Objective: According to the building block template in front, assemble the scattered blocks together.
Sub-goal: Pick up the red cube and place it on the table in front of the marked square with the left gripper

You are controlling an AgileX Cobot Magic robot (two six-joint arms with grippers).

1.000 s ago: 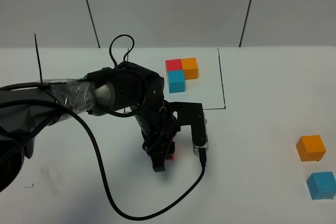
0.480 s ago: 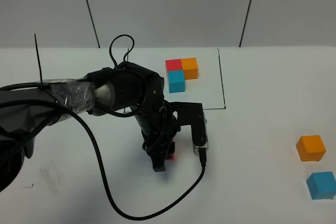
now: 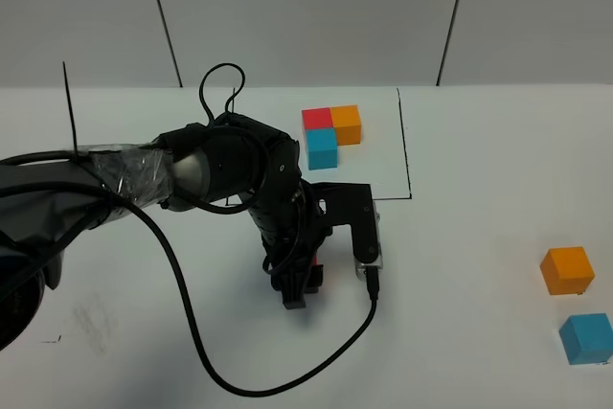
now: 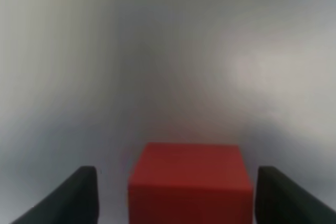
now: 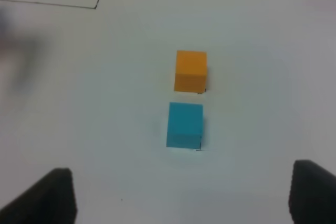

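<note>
Of the scattered blocks, red cube flat on the tabletop, nearer the camera than the building block template and outside its black frame. Left tool wide around it, not gripping (clear gap at one finger, barely any at the other). Orange cube and blue cube far right, near each other, not touching. Right tool wide above that pair, holding nothing.

White table, scattered blocks, framed template

Two blocks right of template
</note>
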